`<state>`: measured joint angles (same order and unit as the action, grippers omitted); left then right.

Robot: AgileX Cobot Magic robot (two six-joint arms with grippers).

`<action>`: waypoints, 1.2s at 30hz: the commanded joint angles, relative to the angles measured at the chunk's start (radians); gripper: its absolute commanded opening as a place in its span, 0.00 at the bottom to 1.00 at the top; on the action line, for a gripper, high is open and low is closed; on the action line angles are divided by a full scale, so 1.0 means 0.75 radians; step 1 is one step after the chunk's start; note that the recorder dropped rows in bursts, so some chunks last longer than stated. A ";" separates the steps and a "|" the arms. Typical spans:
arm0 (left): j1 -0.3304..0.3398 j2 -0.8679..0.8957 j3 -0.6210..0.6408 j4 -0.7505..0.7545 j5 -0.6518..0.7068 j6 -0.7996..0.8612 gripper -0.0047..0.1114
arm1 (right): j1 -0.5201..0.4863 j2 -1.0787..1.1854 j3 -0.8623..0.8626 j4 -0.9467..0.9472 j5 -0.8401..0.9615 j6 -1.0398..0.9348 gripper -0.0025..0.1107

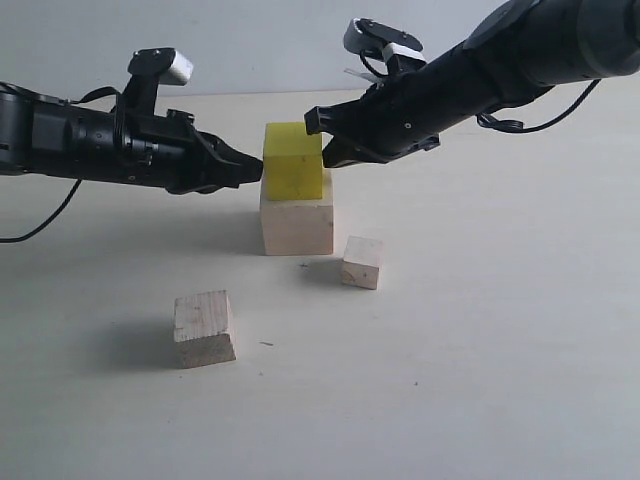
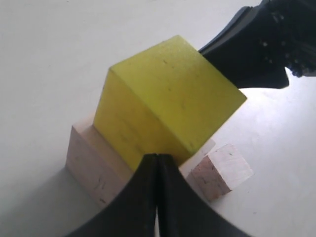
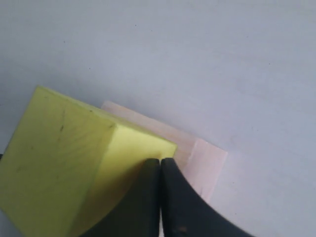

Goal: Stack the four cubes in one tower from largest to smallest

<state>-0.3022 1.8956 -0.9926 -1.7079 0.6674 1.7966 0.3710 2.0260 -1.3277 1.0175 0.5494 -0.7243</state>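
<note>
**Yellow cube on the large cube, both fingers closed at its sides**

In the middle of the exterior view the large wooden cube (image 1: 297, 226) stands on the pale surface (image 1: 480, 380). The yellow cube (image 1: 293, 162) rests on top of it. A narrow strip of the wooden top shows at the right side of the yellow cube.

The left gripper (image 1: 252, 170) comes in from the left edge of the frame. Its tip is at the left face of the yellow cube. In the left wrist view its fingers (image 2: 140, 192) are pressed together with no gap, and they hold nothing.

The right gripper (image 1: 328, 142) comes down from the upper right, and its tip is at the right face of the yellow cube. In the right wrist view its fingers (image 3: 140, 202) are also fully closed and empty.

The small wooden cube (image 1: 362, 262) lies just beside the large cube, at its lower right. The medium wooden cube (image 1: 204, 329) lies well apart, in the lower left of the frame.
</note>
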 commanded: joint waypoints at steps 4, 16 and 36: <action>0.002 -0.045 -0.005 0.068 -0.017 -0.040 0.04 | 0.002 -0.054 -0.007 -0.133 0.025 0.106 0.02; 0.002 -0.459 0.285 0.035 -0.261 -0.278 0.04 | 0.002 -0.677 0.418 -0.687 -0.083 0.655 0.02; -0.458 -0.699 0.439 0.730 -0.377 -1.258 0.04 | 0.002 -2.065 0.593 -0.733 0.772 0.724 0.02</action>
<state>-0.6350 1.3759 -0.6714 -1.1651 0.3480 0.8638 0.3710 0.5227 -0.8891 0.4800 1.1151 -0.1752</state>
